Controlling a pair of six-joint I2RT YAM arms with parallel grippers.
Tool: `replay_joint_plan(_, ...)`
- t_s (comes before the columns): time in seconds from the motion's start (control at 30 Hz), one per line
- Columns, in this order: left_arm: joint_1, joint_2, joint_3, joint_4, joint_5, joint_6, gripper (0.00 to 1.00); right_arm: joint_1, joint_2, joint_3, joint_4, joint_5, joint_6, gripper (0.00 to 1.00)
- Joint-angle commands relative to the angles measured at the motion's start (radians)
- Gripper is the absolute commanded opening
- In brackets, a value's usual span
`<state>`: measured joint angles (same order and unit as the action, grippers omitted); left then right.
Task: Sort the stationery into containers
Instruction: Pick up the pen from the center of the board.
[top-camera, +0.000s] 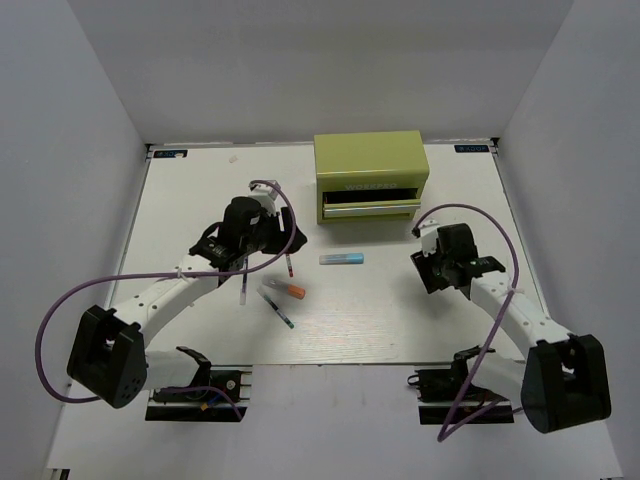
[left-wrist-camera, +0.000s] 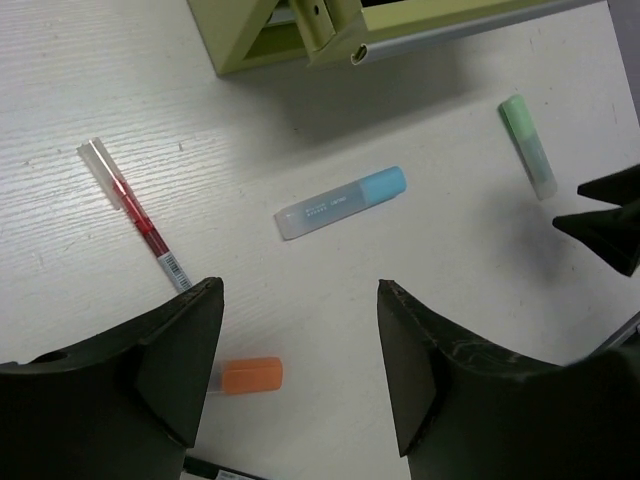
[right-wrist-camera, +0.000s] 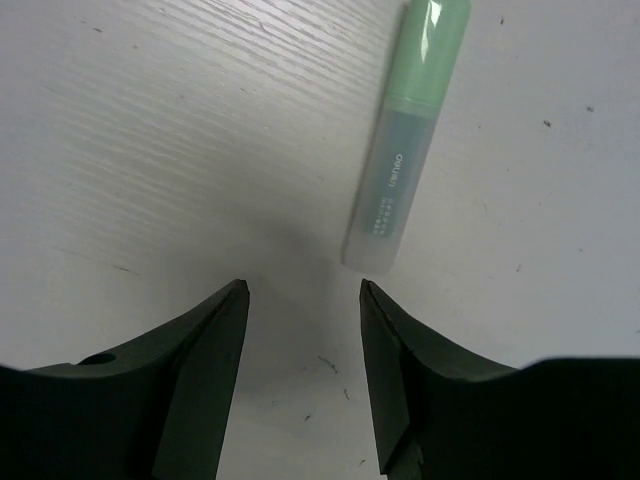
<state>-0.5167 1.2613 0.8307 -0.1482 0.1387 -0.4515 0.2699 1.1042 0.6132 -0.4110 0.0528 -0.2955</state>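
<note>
The olive-green box (top-camera: 370, 170) stands at the back of the table with one front drawer (top-camera: 370, 209) pulled out. On the table lie a light-blue bar (top-camera: 341, 258), an orange-capped marker (top-camera: 285, 288), a green-tipped pen (top-camera: 278, 309), a red-white pen (top-camera: 289, 263) and a grey pen (top-camera: 243, 284). My left gripper (left-wrist-camera: 300, 290) is open above bare table, with the orange cap (left-wrist-camera: 250, 375) by its left finger, the light-blue bar (left-wrist-camera: 342, 203) ahead and the red pen (left-wrist-camera: 135, 215) to the left. My right gripper (right-wrist-camera: 303, 287) is open and empty, just short of a green-capped marker (right-wrist-camera: 405, 140).
The box corner (left-wrist-camera: 300, 35) and its open drawer lie beyond the left gripper. The right gripper's dark fingers (left-wrist-camera: 610, 225) show at the right edge of the left wrist view, near the green-capped marker (left-wrist-camera: 528, 146). Grey walls close in the white table (top-camera: 200, 200).
</note>
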Motion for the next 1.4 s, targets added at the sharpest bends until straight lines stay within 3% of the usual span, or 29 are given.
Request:
replay_joint_plan(0.0, -0.005, -0.037, -0.004, 0.032, 0.047, 0.062, 0.73, -0.049, 0.039, 0.062, 0.049, 0.004, 0.022, 0.54)
replay_joint_plan(0.33, -0.014, -0.037, -0.025, 0.075, 0.056, 0.039, 0.73, -0.12, 0.144, 0.105, 0.118, -0.011, -0.005, 0.56)
replay_joint_plan(0.77, -0.032, -0.046, -0.015, 0.067, 0.047, 0.05, 0.75, -0.198, 0.333, 0.169, 0.153, -0.146, 0.002, 0.57)
replay_joint_plan(1.03, -0.051, -0.016, 0.015, 0.067, 0.038, 0.06, 0.79, -0.221, 0.396, 0.172, 0.094, -0.249, -0.007, 0.47)
replay_joint_plan(1.37, -0.08, 0.024, 0.042, 0.067, 0.038, 0.06, 0.83, -0.219, 0.393, 0.112, 0.112, -0.171, -0.017, 0.46)
